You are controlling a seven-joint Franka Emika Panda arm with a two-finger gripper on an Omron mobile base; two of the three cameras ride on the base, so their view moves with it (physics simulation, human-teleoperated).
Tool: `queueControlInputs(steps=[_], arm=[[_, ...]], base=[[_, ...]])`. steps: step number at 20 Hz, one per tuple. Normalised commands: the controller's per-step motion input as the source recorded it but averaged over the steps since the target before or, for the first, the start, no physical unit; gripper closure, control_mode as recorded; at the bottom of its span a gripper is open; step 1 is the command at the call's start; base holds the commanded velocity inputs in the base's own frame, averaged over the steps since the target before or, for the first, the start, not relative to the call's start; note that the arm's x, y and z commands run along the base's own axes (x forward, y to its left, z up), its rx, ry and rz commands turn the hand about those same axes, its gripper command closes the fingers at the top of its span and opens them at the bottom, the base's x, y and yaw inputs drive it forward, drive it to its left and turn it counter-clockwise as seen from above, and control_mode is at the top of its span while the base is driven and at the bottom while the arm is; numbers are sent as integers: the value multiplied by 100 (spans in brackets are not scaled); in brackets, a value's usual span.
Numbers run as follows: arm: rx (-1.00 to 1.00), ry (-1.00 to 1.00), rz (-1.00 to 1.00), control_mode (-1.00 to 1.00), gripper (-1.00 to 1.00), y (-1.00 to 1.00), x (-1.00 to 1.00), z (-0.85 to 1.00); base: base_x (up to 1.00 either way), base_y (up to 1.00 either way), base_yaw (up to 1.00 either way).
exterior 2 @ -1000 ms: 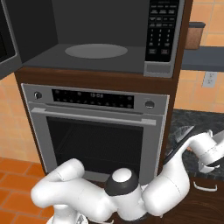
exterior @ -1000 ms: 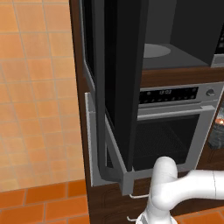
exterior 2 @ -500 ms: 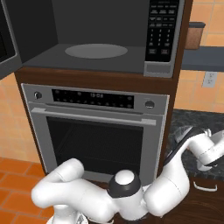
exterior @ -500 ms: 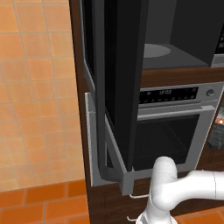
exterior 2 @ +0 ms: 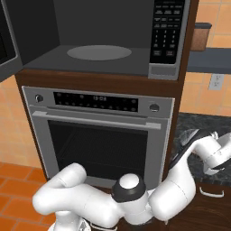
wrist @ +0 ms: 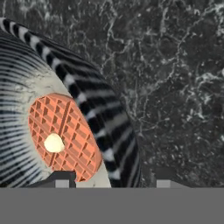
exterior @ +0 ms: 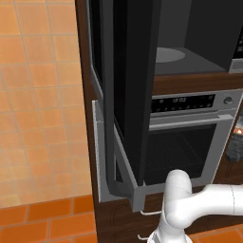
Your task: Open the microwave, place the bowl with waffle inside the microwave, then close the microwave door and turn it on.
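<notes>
The bowl [wrist: 65, 127] fills the left half of the hand view, sitting on a dark speckled counter [wrist: 175, 78], with the waffle [wrist: 63, 135] lying flat in its bottom and a pale dab of butter on top. It looks glassy and ribbed: stiff, probably light, likely slick on the smooth parts and breakable if dropped or pinched too hard. The best hold is likely the near wall at the rim, one finger inside and one outside, kept level so the waffle does not slide. The gripper [wrist: 111, 183] sits at the bottom of that view with its two fingertips [wrist: 61, 179] either side of the bowl's right wall; the jaws stand apart around the rim, and whether they already press on it I cannot tell. In the right base view the arm reaches down toward the lower right, over the counter. The microwave [exterior 2: 103, 49] is at the top there, cavity bare, and its door [exterior: 128, 90] hangs wide open in the left base view.
</notes>
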Motion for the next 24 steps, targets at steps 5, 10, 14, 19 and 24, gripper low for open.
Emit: queueControlInputs(steps=[5,10,14,19,24], arm=[[0,0,0,-100,100,0,0,0],[0,0,0,-100,100,-1,-8,0],[1,-9,-3,-100,100,-16,-76,14],[2,-10,-6,-100,100,-8,-99,25],[0,-13,-6,-100,100,0,-96,42]], base=[[0,0,0],[0,0,0],[0,0,0],[0,0,0],[0,0,0]])
